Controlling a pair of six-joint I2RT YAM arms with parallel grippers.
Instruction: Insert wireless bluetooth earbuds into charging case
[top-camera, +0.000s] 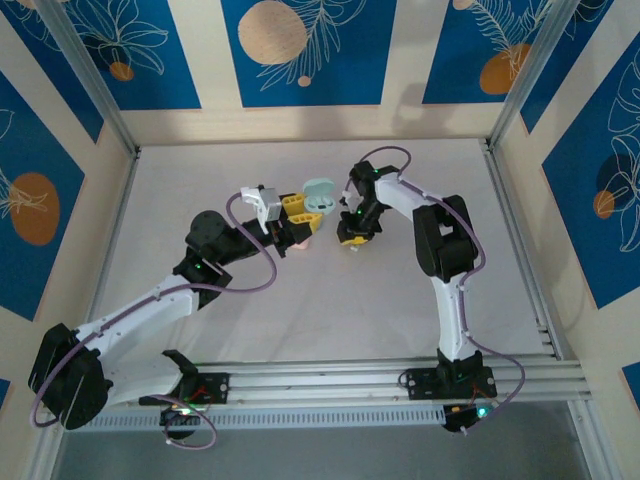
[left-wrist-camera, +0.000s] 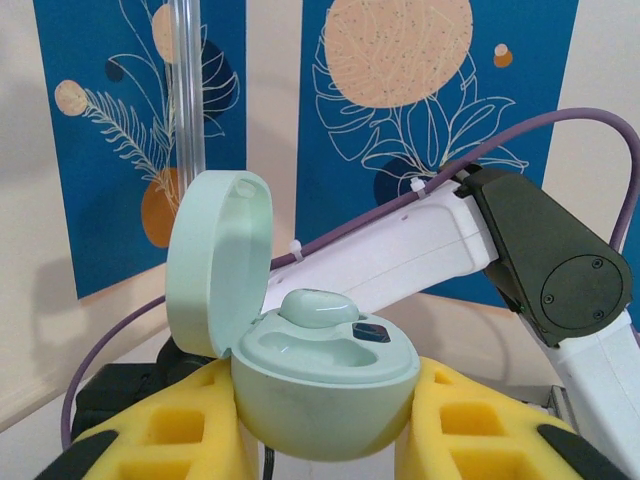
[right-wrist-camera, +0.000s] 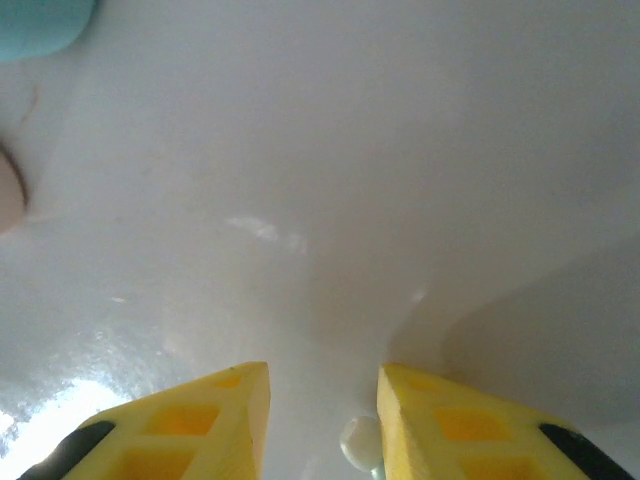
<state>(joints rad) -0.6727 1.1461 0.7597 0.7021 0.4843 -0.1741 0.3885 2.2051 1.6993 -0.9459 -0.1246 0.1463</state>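
Cradling a glossy mint earbud (left-wrist-camera: 318, 307), the open case (left-wrist-camera: 300, 385) sits pinched by left tool (left-wrist-camera: 328, 445); right tool (right-wrist-camera: 323, 405) partly closed.

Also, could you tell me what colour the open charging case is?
The charging case is pale mint green; clearest in the left wrist view.

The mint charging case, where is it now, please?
Left wrist view: the case sits open between the left gripper's fingers; from above, mid-table, beside the right gripper.
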